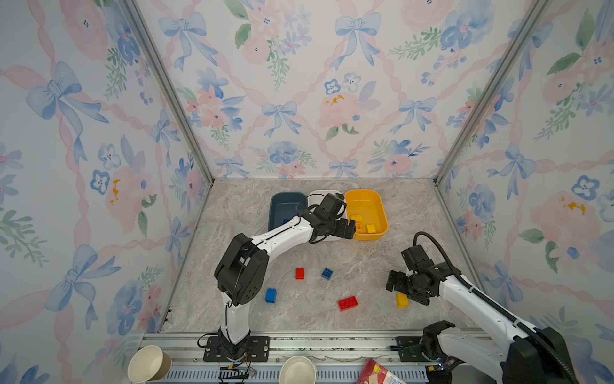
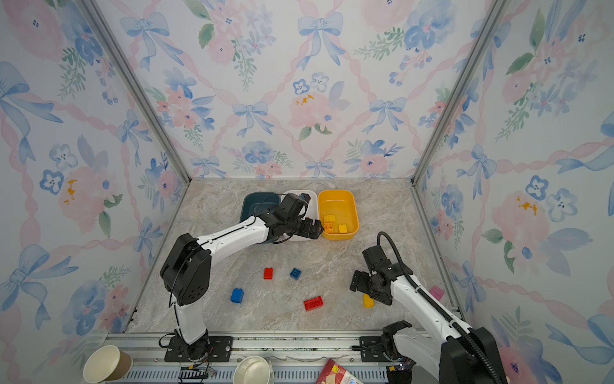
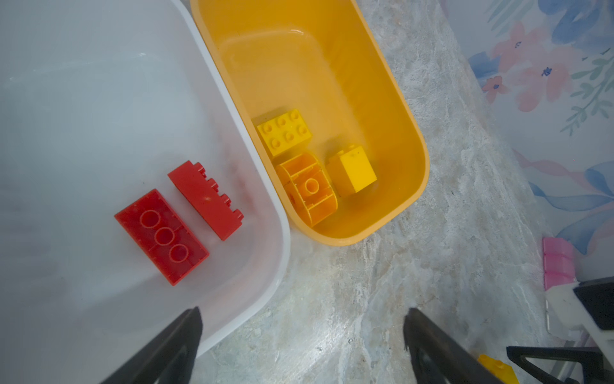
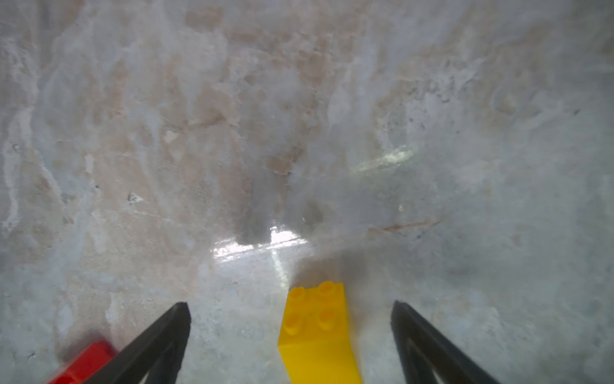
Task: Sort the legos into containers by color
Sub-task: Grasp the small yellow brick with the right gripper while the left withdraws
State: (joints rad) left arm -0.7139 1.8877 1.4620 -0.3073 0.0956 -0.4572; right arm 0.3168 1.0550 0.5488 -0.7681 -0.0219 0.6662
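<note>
Right wrist shows yellow lego (image 4: pixel 317 332) upright, studs up.

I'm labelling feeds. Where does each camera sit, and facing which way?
Both top views: high overhead, looking down and forward at the table; left arm and right arm show.
Left wrist: above white tub and yellow tub, facing down; open left gripper shows.
Right wrist: low, facing a yellow brick inside the open right gripper.
Shared: yellow tub, top views and left wrist.
</note>
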